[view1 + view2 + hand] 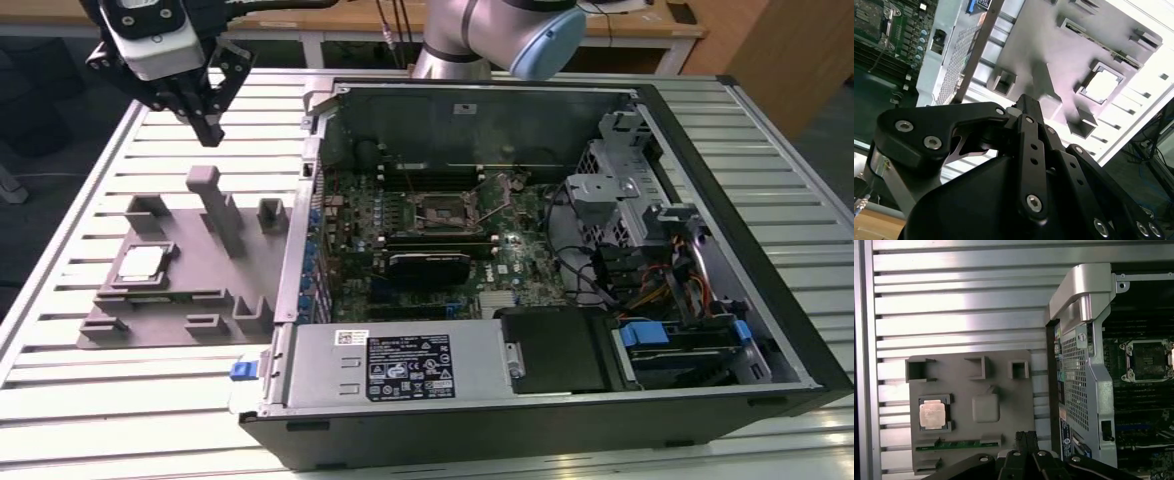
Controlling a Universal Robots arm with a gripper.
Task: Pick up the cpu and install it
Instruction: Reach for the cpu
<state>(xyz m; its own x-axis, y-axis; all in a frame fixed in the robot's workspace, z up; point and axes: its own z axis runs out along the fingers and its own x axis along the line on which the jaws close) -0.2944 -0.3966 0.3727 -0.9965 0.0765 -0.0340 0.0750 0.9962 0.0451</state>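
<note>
The cpu is a small silver-topped square chip lying flat in a recess of the grey holder block, on the exterior view's left; both wrist views show it too. My gripper hangs well above the holder's far side, its fingers together with nothing between them, apart from the cpu. Its dark fingers appear in both wrist views. Inside the open computer case, the motherboard socket stands open.
The computer case lies on its side on a slatted metal table, right of the holder. A tall post and several small brackets rise from the holder. A memory stick sits in a holder slot. The case wall stands between holder and motherboard.
</note>
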